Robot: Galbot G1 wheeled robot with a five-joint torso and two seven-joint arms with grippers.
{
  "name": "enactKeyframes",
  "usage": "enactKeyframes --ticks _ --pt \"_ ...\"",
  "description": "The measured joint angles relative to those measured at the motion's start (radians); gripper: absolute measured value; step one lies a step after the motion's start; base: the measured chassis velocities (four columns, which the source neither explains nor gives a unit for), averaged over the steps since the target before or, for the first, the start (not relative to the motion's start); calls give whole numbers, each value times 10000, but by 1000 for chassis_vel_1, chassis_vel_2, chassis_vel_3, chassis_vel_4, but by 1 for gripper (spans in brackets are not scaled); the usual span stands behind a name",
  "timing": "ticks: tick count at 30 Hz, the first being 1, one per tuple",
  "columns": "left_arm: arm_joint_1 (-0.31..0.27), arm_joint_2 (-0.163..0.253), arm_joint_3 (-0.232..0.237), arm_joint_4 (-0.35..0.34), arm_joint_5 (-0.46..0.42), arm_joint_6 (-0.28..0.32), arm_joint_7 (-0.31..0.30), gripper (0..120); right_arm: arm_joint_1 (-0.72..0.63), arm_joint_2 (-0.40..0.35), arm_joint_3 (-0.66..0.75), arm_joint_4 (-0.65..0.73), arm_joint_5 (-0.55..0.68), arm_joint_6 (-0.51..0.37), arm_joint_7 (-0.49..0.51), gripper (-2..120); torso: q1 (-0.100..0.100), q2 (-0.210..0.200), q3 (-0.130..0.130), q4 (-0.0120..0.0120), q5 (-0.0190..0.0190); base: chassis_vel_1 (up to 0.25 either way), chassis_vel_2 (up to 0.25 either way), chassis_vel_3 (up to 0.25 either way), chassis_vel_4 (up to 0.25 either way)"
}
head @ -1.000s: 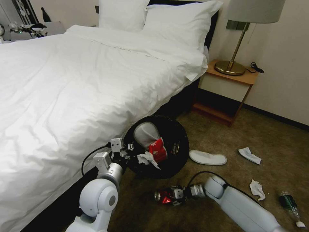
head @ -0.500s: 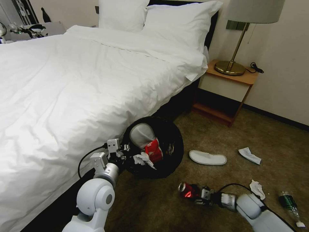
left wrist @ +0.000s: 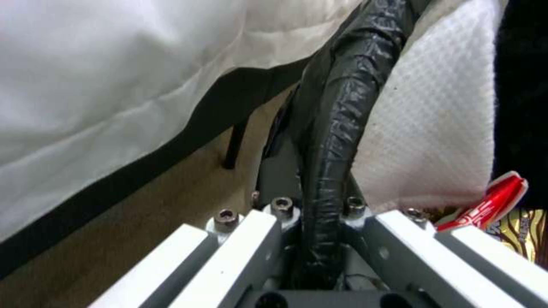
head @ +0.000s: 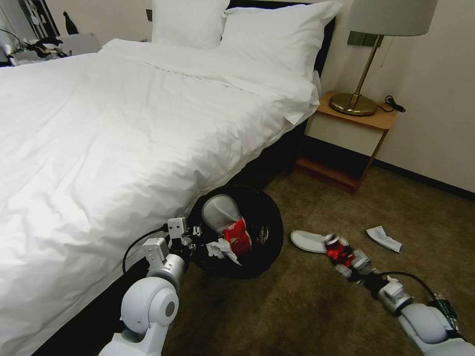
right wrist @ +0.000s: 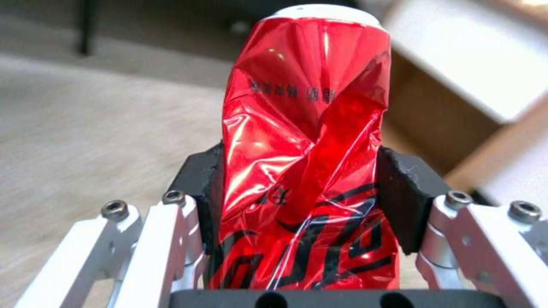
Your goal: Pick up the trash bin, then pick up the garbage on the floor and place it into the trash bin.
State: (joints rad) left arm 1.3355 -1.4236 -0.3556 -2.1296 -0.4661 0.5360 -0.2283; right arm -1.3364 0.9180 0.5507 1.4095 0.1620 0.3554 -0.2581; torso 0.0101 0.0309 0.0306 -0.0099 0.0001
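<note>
Trash bin (head: 247, 237), its black rim (left wrist: 334, 128) pinched between the fingers of my left gripper (head: 190, 237), is hanging tipped toward me just beside the bed (head: 99, 138), on the left of the scene. Inside it a white slipper (head: 220, 212), a red snack packet (head: 237, 237) and a crumpled tissue (head: 220, 247) are already lying. My right gripper (head: 344, 259) is reaching out to the right, its dark pads (right wrist: 408, 196) squeezing a crushed red can (right wrist: 302, 171) from both sides. A second ago that gripper was holding the can low and near me, in front of the bin; it has now swung out to the right and farther off, and the can (head: 336, 249) is hovering over the heel of the second slipper (head: 309, 241) on the carpet (head: 297, 306). The bin has barely shifted in that time. I judge the can secured and lifted but not yet delivered: the swing is carrying it away from the bin's mouth, so the drop is still ahead. More litter is waiting on the floor at the far right, namely a folded white tissue (head: 384, 239) and, nearer, a green bottle (head: 448, 309) peeking out behind my right arm. Beyond them, a nightstand (head: 351, 131) with a brass lamp (head: 366, 74) is standing against the wall.
</note>
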Motion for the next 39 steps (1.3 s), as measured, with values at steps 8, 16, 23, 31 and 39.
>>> enactKeyframes --ticks 8,16,23,31,39 --pt "-99 200 704 124 -1472 429 -1571 0 2 134 907 1299 291 -58 957 54 1 0 1 0 1 0 0 0 0" --pt "-181 726 1392 32 -3382 1036 -2217 0 35 213 545 3421 313 -309 1239 54 2 0 1 0 -3 0 0 0 0" --pt "-337 982 1299 285 -3483 1483 -998 0 -160 230 -505 4836 73 -596 1464 54 2 0 0 1 -3 0 0 0 0" --pt "-492 887 1237 624 -3280 1648 -13 0 -437 213 -1404 5790 -114 -885 1723 54 2 -2 1 -1 -3 0 0 0 0" --pt "-592 706 1138 830 -2902 1659 427 0 -802 235 -2174 6340 -392 -1034 1647 53 1 -1 0 -2 -2 0 0 0 0"
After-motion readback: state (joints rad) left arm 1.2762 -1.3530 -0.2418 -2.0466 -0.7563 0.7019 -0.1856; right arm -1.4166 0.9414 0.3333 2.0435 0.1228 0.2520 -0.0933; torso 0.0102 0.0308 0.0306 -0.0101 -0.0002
